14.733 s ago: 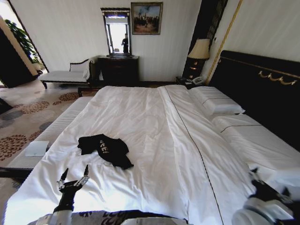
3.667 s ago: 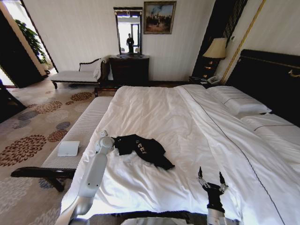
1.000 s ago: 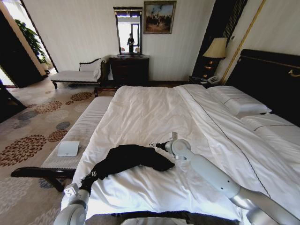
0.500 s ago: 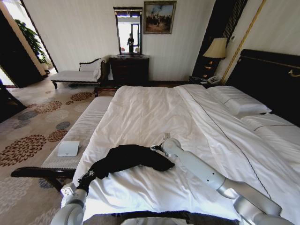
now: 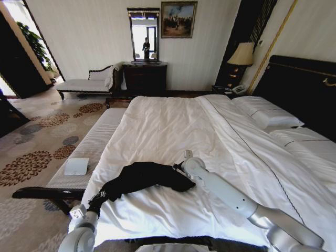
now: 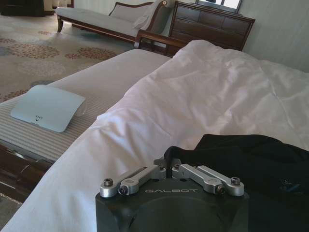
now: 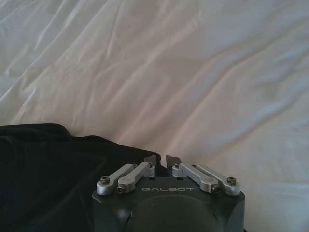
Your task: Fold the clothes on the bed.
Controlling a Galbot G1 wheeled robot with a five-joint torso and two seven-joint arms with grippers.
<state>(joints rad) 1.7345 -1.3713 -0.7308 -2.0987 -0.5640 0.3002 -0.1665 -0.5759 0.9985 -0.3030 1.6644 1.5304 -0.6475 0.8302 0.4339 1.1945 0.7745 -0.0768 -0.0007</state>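
A: Where the pale bench [image 5: 86, 149] runs along the bed's left side, what lies on it?

B: A flat white pad [image 5: 76, 166], on the striped cushion and well apart from the shirt.

A: And the left gripper [image 5: 100, 199]?

B: Low at the near left corner of the bed [image 5: 173, 123], just inside the mattress edge. In the left wrist view its fingers [image 6: 161, 170] are drawn together, tips meeting on a fold of the black T-shirt [image 5: 147, 176], so it has the cloth pinched.

A: Where is the shirt itself?

B: On the white duvet [image 5: 210, 136] near the foot of the bed, left of the middle. It stretches as a dark, rumpled band from the left gripper up to the right one; no lettering shows.

A: The right gripper [image 5: 177, 167]?

B: It is at the shirt's far right end, its long pale arm reaching across the duvet from the right. In the right wrist view the fingers [image 7: 172, 160] are nearly closed, only a thin gap between the tips, at the shirt's edge. I cannot tell whether cloth is caught between them.
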